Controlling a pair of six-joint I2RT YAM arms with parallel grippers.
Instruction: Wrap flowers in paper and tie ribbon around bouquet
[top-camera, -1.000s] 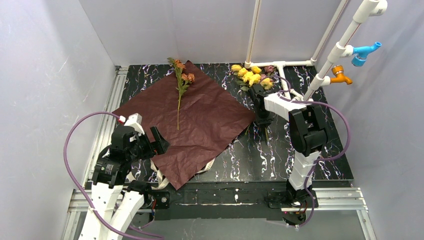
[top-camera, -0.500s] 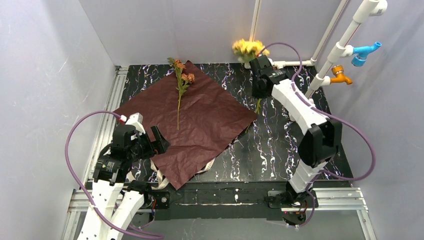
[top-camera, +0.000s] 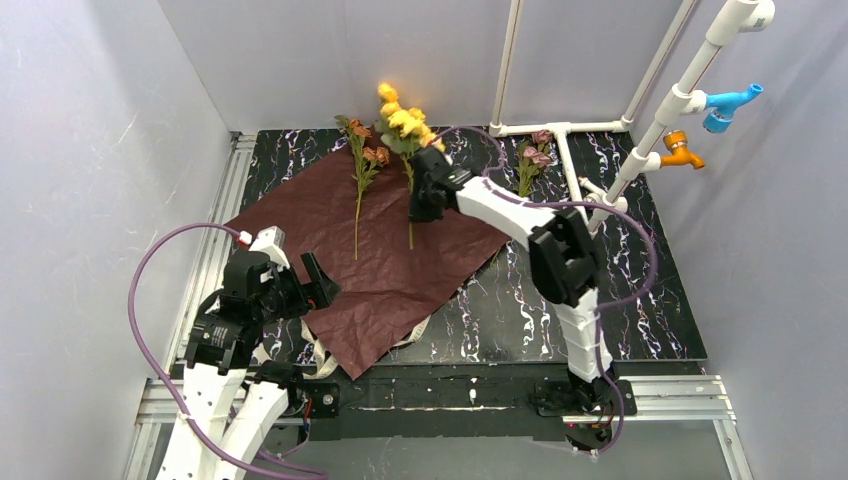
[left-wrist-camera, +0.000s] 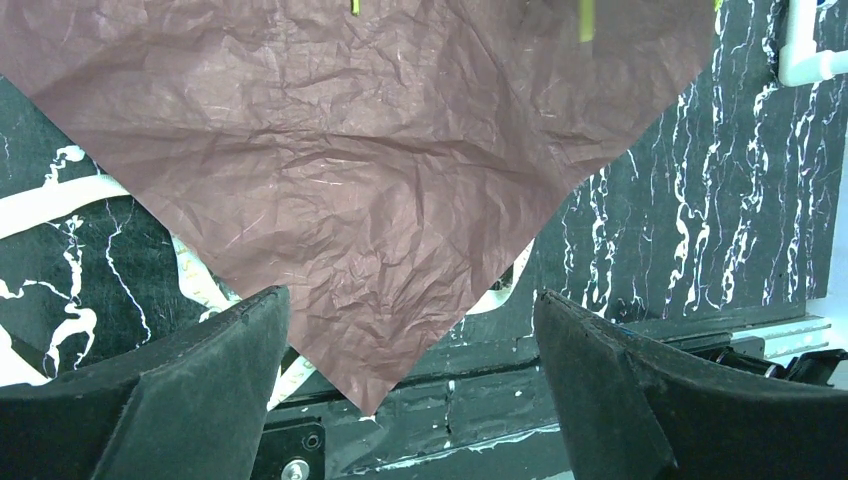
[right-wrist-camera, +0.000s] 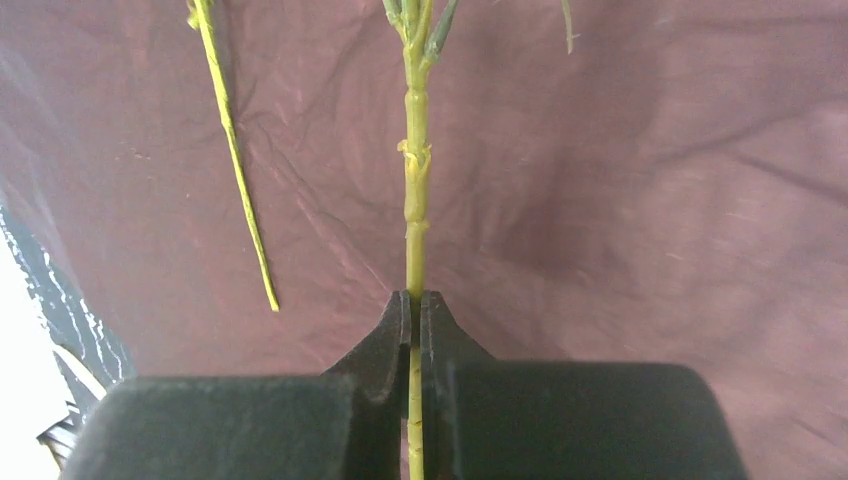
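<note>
Over the paper (top-camera: 390, 262), right gripper (right-wrist-camera: 415, 330) pinches a flower stem (right-wrist-camera: 415, 205); left gripper (left-wrist-camera: 410, 310) gapes, apparently empty.

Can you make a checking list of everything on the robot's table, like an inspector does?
Surface: black marbled table.
Job's things: dark red paper lying flat; orange flowers lying on it; yellow flowers held over it; pink flowers on the table, back right; ribbon poking out from under the paper.
Clutter: nothing seen.
Claws: left claw open and empty, over the paper's near corner; right claw shut on the yellow flowers' stem.
Cables: purple cables loop from both arms.
Surroundings: white walls; white pipes with blue and orange fittings.
</note>
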